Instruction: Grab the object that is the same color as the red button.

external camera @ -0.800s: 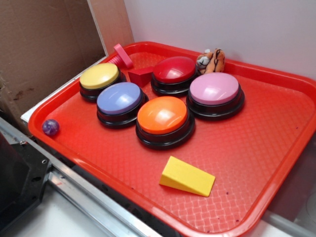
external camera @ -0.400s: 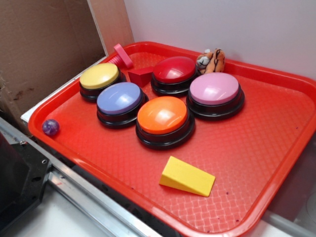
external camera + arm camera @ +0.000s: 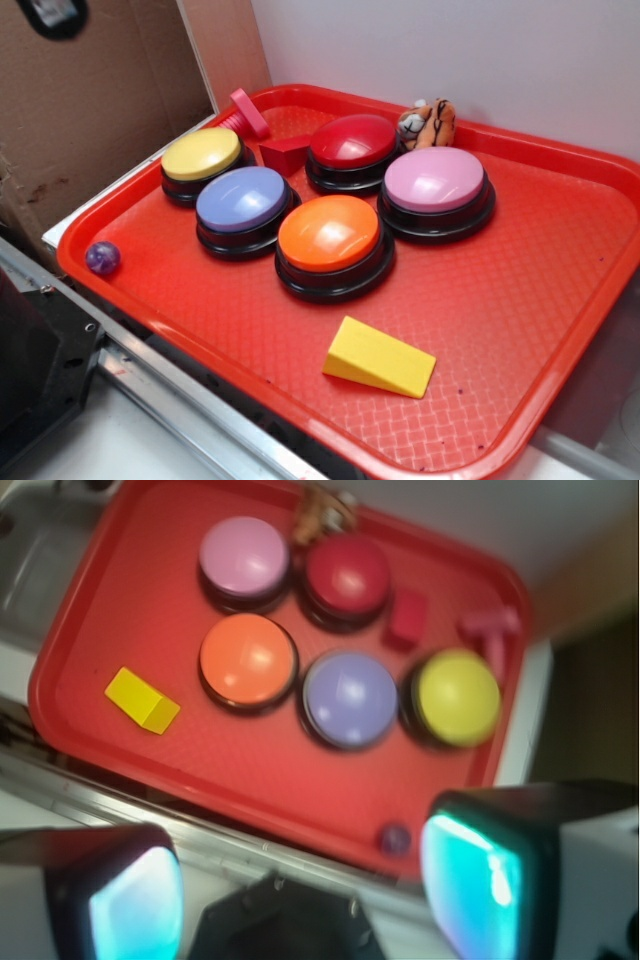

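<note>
**Grasp not begun; tool high above the tray**

Progress: nothing is done. The tool (image 3: 300,880) hangs well above the near edge of the red tray (image 3: 520,300), its two pads spread wide with nothing between them. In the exterior view only a dark scrap shows at the top left corner, probably part of the arm. All of it is left to do: descent, closing, lift.

Reference: the red button (image 3: 353,141), a glossy dark red dome on a black base, sits in the far row, left of the pink button (image 3: 435,179).

Likely target: the red block (image 3: 284,153), small, matte and angular, lying flat on the tray just left of the red button and touching or nearly touching it, with the yellow button (image 3: 201,154) close on its other side. Tight quarters for the pads.
</note>
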Robot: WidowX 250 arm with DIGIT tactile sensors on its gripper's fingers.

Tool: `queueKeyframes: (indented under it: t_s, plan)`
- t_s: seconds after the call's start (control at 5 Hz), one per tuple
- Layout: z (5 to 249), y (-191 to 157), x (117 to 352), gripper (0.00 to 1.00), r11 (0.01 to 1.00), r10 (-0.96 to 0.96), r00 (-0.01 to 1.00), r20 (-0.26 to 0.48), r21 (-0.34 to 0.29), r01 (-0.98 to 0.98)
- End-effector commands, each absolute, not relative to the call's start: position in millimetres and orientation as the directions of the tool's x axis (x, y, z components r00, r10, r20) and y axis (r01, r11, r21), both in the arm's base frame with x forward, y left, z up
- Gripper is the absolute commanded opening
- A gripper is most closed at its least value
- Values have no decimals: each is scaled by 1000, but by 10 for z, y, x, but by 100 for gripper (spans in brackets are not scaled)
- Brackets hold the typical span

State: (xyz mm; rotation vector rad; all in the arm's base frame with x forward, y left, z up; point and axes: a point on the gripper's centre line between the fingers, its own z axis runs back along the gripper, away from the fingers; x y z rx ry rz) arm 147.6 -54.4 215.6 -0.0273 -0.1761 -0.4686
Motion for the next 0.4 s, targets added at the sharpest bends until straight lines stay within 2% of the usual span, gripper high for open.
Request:
queueKeyframes:
  t_s: [0.0, 0.2]
  plan:
    - [1786, -1004, 1656, 100, 550, -818, 516, 253, 86, 831]
    - [1575, -1230, 1563, 100, 317, -941, 297, 161, 115, 942]
